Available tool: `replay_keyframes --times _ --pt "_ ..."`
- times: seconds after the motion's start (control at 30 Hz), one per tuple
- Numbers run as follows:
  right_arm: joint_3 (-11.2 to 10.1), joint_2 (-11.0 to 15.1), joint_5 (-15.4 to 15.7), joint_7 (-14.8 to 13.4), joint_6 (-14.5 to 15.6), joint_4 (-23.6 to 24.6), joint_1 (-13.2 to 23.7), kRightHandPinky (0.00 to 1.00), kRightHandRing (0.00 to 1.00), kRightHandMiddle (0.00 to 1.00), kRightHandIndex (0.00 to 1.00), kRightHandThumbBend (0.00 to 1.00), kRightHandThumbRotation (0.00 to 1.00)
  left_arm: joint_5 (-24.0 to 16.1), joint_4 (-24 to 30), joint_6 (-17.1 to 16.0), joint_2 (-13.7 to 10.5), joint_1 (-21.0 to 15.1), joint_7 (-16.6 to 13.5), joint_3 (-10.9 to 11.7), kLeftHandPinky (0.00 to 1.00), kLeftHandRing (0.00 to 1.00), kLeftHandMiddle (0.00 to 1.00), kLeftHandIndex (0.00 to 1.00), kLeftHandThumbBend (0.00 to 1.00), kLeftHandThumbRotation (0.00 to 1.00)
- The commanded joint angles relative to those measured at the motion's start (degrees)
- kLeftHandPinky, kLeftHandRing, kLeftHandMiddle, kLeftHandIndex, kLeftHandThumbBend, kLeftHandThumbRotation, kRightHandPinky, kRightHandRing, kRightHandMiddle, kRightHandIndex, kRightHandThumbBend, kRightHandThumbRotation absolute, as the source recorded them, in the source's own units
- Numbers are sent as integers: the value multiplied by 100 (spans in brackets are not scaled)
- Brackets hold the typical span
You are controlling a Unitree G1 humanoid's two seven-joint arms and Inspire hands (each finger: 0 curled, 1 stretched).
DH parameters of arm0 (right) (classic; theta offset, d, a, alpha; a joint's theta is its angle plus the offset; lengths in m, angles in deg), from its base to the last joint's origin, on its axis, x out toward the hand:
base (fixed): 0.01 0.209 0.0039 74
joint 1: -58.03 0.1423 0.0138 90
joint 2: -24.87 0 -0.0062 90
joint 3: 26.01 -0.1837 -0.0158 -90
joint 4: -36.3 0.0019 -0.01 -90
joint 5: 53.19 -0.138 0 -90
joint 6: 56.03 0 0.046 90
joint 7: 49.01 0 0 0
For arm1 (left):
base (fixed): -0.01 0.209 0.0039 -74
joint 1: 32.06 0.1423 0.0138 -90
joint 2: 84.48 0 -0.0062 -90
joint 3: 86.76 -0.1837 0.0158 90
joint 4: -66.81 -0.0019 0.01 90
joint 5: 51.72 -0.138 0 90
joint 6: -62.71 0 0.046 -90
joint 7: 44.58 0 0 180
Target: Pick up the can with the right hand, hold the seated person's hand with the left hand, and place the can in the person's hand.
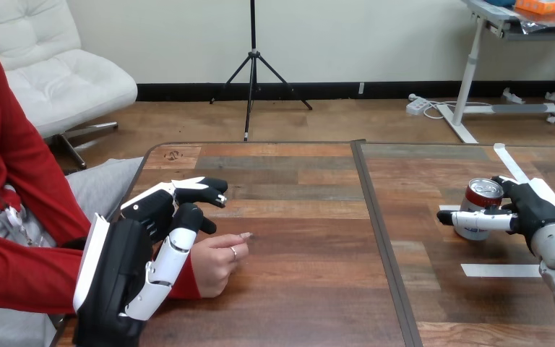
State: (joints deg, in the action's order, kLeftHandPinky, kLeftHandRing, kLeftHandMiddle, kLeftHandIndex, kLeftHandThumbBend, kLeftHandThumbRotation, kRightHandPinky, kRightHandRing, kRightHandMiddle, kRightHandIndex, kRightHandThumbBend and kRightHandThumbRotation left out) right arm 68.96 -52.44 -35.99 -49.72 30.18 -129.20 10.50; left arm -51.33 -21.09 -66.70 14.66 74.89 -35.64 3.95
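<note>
Can: short drink can, white body with a red band at the top, silver rim and top, upright. It is at the right of the counter, about mid-depth. Right hand comes in from the right edge and is open round the can, thumb across its near side, fingers behind it. Can't tell whether the can's base is on the wood or just off it. White tape strip lies just nearer than the can. Left hand is at the near left, over the wrist of the person's hand, half open, held above the counter. The left hand does not grip it.
</note>
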Motion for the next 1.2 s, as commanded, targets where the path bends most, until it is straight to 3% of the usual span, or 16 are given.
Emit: replay_keyframes --times 0.0,0.8,1.17 --pt "53 -114 60 -165 -96 38 162 74 87 90 88 98 25 -33 159 16 -20 -188 -40 24 52 69 69 54 48 82" --pt "71 -200 36 -314 -183 32 183 71 82 85 82 84 18 -97 270 96 -7 -100 -74 36 56 72 69 52 48 82" --pt "47 -220 22 -452 -284 39 166 70 78 80 79 76 8 -76 274 74 -20 -79 -73 31 57 71 69 52 48 82"
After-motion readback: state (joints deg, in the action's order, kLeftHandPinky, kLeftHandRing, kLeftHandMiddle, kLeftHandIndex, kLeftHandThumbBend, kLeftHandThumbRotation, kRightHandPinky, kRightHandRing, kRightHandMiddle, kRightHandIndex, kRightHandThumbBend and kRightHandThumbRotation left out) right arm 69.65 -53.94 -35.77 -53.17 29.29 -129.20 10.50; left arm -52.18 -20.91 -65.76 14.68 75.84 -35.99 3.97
